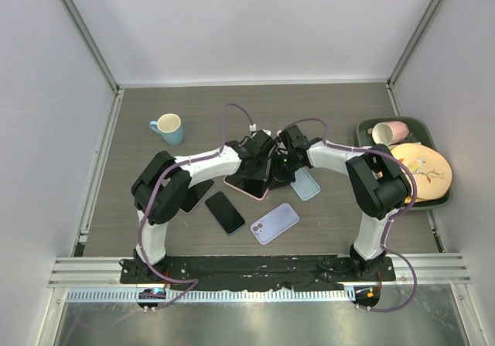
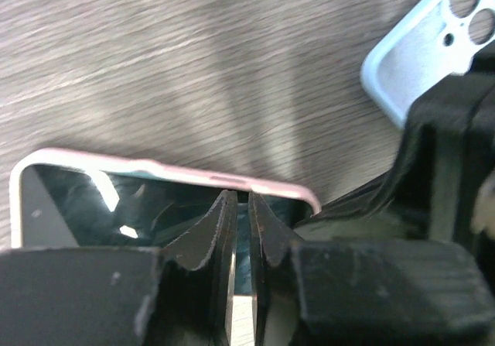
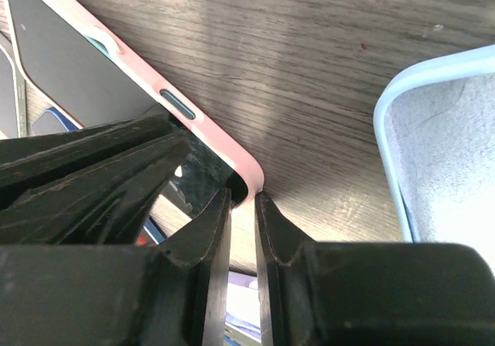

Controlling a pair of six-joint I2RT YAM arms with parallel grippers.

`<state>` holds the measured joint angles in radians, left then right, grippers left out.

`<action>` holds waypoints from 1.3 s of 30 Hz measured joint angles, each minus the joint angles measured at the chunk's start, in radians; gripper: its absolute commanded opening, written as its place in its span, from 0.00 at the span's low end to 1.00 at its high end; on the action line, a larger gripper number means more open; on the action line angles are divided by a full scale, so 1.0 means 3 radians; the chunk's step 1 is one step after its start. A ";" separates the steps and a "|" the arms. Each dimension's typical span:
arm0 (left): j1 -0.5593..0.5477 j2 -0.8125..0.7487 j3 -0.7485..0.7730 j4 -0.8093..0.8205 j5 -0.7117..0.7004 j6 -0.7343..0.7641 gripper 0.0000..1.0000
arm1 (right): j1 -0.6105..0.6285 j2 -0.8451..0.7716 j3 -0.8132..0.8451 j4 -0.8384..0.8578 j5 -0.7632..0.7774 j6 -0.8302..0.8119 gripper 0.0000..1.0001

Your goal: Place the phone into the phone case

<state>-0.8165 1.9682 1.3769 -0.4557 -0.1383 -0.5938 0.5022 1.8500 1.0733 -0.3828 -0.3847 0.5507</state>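
Centre of the wood-grain desk (image 1: 325,114), the dark-screened phone (image 1: 247,185) sits inside its pink silicone case (image 2: 155,166), left fingers (image 2: 213,234) nearly closed against its long rim, right fingers (image 3: 209,238) nearly closed at its corner.

Grey wood-grain table (image 1: 155,106), plain white walls (image 1: 247,21) on the left, far and right. Silver rail (image 1: 433,268) along the near edge, lighting's soft and even.

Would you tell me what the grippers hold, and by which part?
Nothing looks gripped: the left gripper and right gripper are nearly closed at the pink case rim.
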 measured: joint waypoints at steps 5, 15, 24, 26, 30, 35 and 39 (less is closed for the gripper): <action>-0.0003 -0.0379 -0.0284 -0.0057 -0.0248 0.0023 0.55 | 0.0004 0.0020 0.0113 -0.0106 0.0094 -0.0004 0.01; 0.0417 -0.1288 -0.0956 0.0064 -0.0229 0.0013 0.65 | -0.0084 0.0078 0.0332 0.0198 0.0754 -0.0141 0.32; 0.0876 -0.1033 -0.1261 0.0259 0.0272 0.0009 0.58 | -0.0109 -0.0355 -0.0256 0.0501 0.0495 -0.0056 0.38; 0.0875 -0.0952 -0.1261 0.0306 0.0355 0.0010 0.55 | -0.0106 -0.0375 -0.0397 0.0608 0.0354 0.0008 0.37; 0.0874 -0.0837 -0.1236 0.0389 0.0465 0.0009 0.50 | -0.0070 -0.0385 -0.0580 0.0837 0.0066 0.0150 0.36; 0.0877 -0.0791 -0.1225 0.0467 0.0556 0.0008 0.39 | -0.0001 -0.0303 -0.0598 0.0975 -0.0131 0.0226 0.29; 0.0928 -0.0786 -0.1225 0.0470 0.0629 -0.0005 0.30 | -0.0086 -0.0196 -0.0546 0.0973 -0.0275 0.0306 0.20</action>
<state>-0.5381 1.7325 1.0096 -0.3145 0.0505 -0.5953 0.4763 1.7912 0.9096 -0.0910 -0.4671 0.6426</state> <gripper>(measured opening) 0.354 0.251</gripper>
